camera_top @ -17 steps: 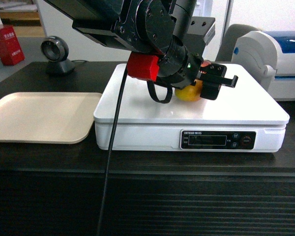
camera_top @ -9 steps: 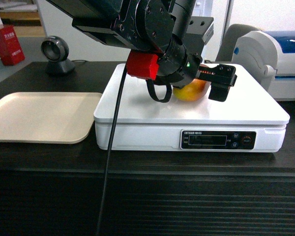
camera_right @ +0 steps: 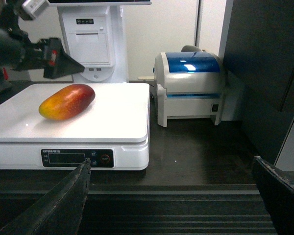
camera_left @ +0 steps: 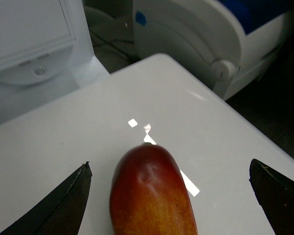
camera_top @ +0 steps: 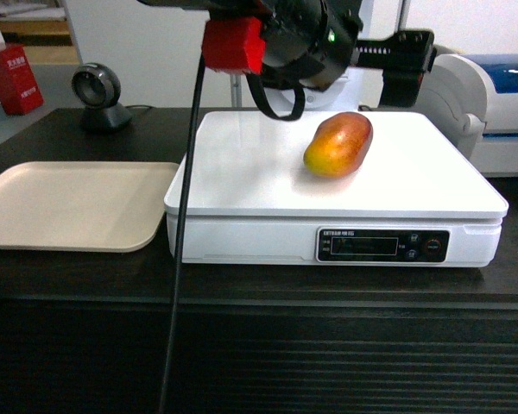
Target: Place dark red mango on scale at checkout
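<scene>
While the left claw (camera_left: 169, 196) gapes, one dark red mango (camera_top: 337, 144) lies on one scale (camera_top: 242, 172).

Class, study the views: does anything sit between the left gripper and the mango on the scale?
Nothing visible does. The mango lies alone on the scale, and the left gripper hangs open above it, its two fingers either side of the fruit in the wrist view.
</scene>
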Tool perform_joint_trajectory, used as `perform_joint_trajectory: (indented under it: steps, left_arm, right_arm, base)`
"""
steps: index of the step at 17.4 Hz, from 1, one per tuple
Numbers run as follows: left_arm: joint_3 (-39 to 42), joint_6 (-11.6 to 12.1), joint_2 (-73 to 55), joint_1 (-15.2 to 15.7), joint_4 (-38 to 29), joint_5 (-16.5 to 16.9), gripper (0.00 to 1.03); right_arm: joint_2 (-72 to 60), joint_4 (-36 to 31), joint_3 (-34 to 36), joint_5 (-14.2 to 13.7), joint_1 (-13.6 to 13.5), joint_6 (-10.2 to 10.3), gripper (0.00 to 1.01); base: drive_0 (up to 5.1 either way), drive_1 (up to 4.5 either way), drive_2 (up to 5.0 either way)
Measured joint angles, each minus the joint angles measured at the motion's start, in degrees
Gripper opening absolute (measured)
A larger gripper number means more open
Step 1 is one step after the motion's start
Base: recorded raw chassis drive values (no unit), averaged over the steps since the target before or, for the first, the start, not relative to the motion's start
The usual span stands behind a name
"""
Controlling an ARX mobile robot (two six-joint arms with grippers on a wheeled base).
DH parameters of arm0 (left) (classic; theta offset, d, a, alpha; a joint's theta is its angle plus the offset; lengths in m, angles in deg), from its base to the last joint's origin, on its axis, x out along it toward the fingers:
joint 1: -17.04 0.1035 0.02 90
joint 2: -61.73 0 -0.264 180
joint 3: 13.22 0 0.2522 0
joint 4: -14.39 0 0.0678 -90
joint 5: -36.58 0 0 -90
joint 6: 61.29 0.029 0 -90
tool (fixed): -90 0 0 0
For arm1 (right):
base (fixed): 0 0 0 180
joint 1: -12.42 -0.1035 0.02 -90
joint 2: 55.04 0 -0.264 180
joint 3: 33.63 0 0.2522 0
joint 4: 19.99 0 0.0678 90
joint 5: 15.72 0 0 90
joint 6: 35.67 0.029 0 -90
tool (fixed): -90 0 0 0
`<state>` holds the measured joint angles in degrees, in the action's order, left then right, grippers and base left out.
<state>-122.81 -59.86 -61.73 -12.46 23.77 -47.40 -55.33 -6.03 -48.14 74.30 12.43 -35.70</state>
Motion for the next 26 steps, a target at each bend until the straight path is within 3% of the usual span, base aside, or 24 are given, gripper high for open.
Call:
perform_joint_trajectory:
  steps: [2,4,5,8,11,13,21,25,26]
  left_arm:
    - [3.2,-2.4,5.4,1.9,-4.1,0.1,0.98]
    - [8.0,-5.2,12.2,6.4,-8.9,-1.2,0.98]
    - [8.9,-5.6,13.3,7.2,-9.4,-1.4,0.98]
    - [20.4,-6.4,23.8,15.8,-14.8,-3.0,0.98]
    - [33.1,-6.0,35.2,24.2,-17.5,-1.6,0.98]
    - [36.1,-6.1,38.4,26.6,-17.8,-1.1,0.98]
    - [41.6,-6.2,44.3,31.7,-18.0,0.2,0.98]
    - [48.7,-5.8,52.3,38.7,-17.2,2.4,0.98]
    - [51.5,-4.3,54.6,40.0,-20.5,4.0,0.89]
  right_arm:
    - [0.0,0.0,0.0,0.0,0.0,0.0,0.98]
    - [0.0,0.0,0.0,0.0,0.0,0.0,0.98]
    - [0.0,0.0,0.0,0.0,0.0,0.0,0.98]
    - [0.0,0.0,0.0,0.0,0.0,0.0,0.98]
    - [0.0,0.0,0.0,0.0,0.0,0.0,0.98]
    - [0.0,0.0,0.0,0.0,0.0,0.0,0.98]
    - [0.0,0.0,0.0,0.0,0.0,0.0,0.98]
    - [0.0,0.0,0.0,0.0,0.0,0.0,0.98]
    - [0.0,0.0,0.0,0.0,0.0,0.0,0.98]
  base:
    - [0.0,0.0,0.0]
    - [0.0,0.0,0.0]
    - [0.0,0.0,0.0]
    - [0.0,0.0,0.0]
    - [0.0,0.0,0.0]
    - [0.0,0.0,0.0]
    - [0.0,0.0,0.0]
    - [0.0,0.0,0.0]
    - [0.0,0.0,0.0]
